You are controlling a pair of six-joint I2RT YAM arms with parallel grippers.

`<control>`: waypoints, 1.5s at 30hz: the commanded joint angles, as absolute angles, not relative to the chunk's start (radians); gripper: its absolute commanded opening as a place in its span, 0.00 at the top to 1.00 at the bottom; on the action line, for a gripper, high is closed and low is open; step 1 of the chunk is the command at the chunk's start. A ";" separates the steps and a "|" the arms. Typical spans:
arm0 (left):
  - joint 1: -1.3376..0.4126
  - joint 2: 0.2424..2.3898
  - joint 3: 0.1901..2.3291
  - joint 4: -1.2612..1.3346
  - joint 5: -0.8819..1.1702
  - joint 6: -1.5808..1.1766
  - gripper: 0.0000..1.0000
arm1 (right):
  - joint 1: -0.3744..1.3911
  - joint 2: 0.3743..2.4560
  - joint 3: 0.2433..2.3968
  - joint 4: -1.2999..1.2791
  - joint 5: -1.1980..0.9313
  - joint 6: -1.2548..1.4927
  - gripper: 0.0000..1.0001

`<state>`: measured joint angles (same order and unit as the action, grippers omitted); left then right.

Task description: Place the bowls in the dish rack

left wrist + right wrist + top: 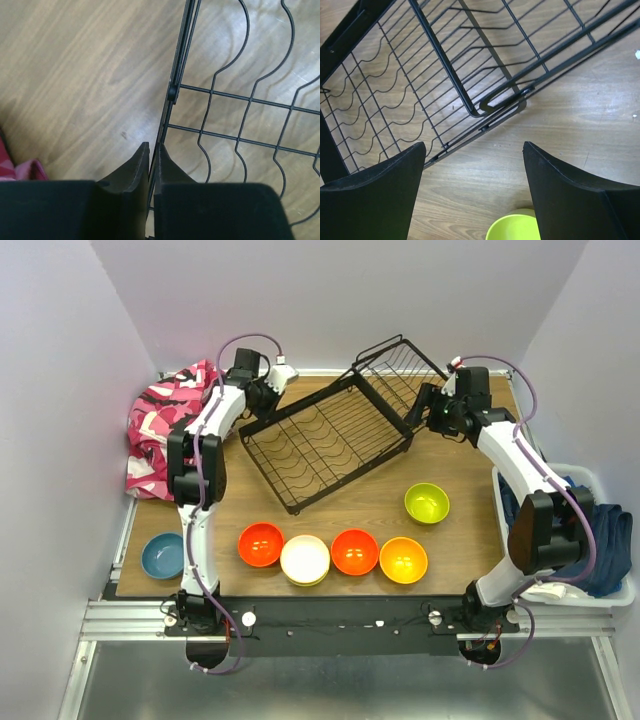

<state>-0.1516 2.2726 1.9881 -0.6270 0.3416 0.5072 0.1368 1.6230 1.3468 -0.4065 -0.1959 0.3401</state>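
No bowl inside the dish rack (325, 440) so far; all six out on the wooden table (470, 530), on the near side of the rack. In a row along that near side, well apart from the rack: red bowl (261, 543), cream-white bowl (305, 559), orange-red bowl (354, 551), orange bowl (403, 560). Farther off, beyond the rack's near left end: blue bowl (163, 555). Closest to the rack, near its right corner: lime green bowl (427, 503). Long axis of the rack set slantwise, from the near left end to the far right end, with the wire flap (400, 365) raised at that far right end. At the rack's far left rim: left gripper (152, 150), fingers (131, 175) drawn almost together with the rim wire (177, 65) in the narrow gap, so most probably pinching the rack itself and no bowl. Above the rack's right corner, beside the flap hinge: right gripper (474, 147), fingers (385, 190) spread wide, gripping nothing. Looks like a step of steadying or shifting the rack before the loading. For a first pick, better to count on the right arm, clearly the nearer one to the lime green bowl. Seen from the right wrist, that bowl in the gap between the fingers but below them, on the table, on the side away from the rack. Calls for a pull back from the rack, then a descent over the bowl's rim. Blue bowl more on the left arm's side.
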 commanded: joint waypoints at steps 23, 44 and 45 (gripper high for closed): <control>-0.186 1.853 1.408 -0.477 0.388 -0.030 1.00 | 0.166 1.626 1.209 -0.407 -0.153 0.385 0.24; -0.207 1.753 1.304 -0.410 0.345 -0.146 1.00 | 0.247 1.798 1.289 -0.439 0.067 0.500 0.63; -0.207 1.758 1.311 -0.413 0.347 -0.149 1.00 | 0.247 1.805 1.293 -0.437 0.075 0.499 0.66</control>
